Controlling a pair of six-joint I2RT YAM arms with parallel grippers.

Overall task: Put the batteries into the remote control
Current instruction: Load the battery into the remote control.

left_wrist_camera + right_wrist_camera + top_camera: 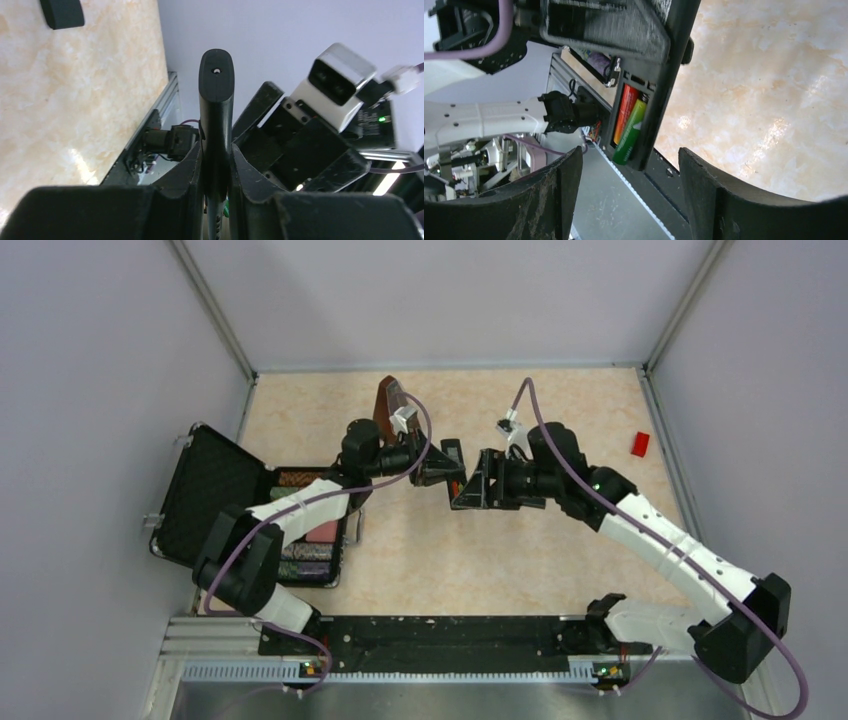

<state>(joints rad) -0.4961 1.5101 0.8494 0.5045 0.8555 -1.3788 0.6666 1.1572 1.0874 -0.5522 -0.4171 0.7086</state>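
My left gripper (432,466) is shut on the black remote control (450,462) and holds it above the table's middle. In the left wrist view the remote (216,95) stands edge-on, clamped between my fingers (190,170). In the right wrist view the remote's (664,95) open compartment faces the camera, with two batteries (629,122) side by side in it, one red-orange, one green. The green one's lower end sticks out a little. My right gripper (463,490) is open and empty, close to the remote; its jaws (629,167) stand apart just below the compartment.
An open black case (205,495) holding several items lies at the left. A brown metronome (388,403) stands behind the left gripper. A red block (640,444) lies at the far right. A small flat black piece (62,12) lies on the table.
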